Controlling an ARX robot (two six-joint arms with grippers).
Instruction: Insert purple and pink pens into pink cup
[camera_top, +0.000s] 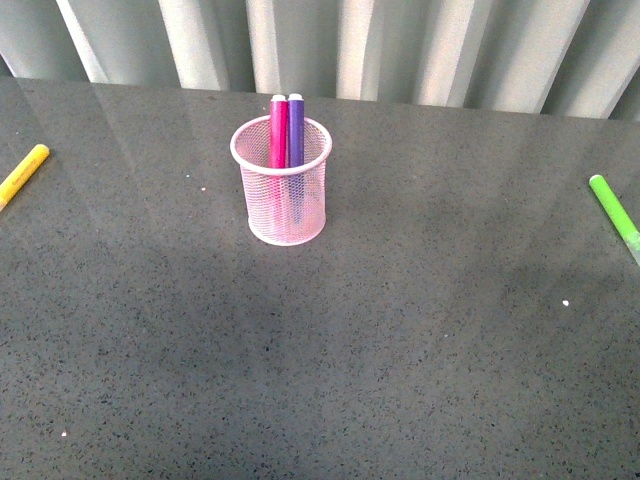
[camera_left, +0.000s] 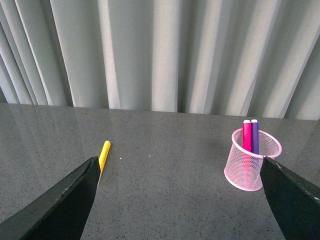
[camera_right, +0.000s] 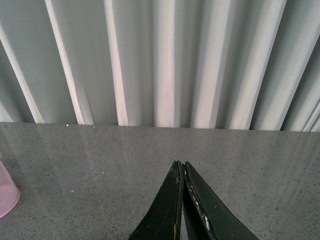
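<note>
The pink cup (camera_top: 281, 190) stands upright on the dark table, left of centre. The magenta pen (camera_top: 278, 130) and the purple pen (camera_top: 296, 130) stand side by side inside it, caps above the rim. Neither arm shows in the front view. In the left wrist view the cup (camera_left: 248, 167) with both pens, the magenta pen (camera_left: 246, 135) beside the purple pen (camera_left: 255, 134), is near one finger of my left gripper (camera_left: 182, 162), which is open and empty. My right gripper (camera_right: 181, 164) is shut and empty above bare table; an edge of the cup (camera_right: 6, 195) shows at that view's border.
A yellow marker (camera_top: 22, 174) lies at the table's left edge and also shows in the left wrist view (camera_left: 104, 154). A lime-green marker (camera_top: 615, 213) lies at the right edge. A grey pleated curtain (camera_top: 330, 45) hangs behind the table's far edge.
</note>
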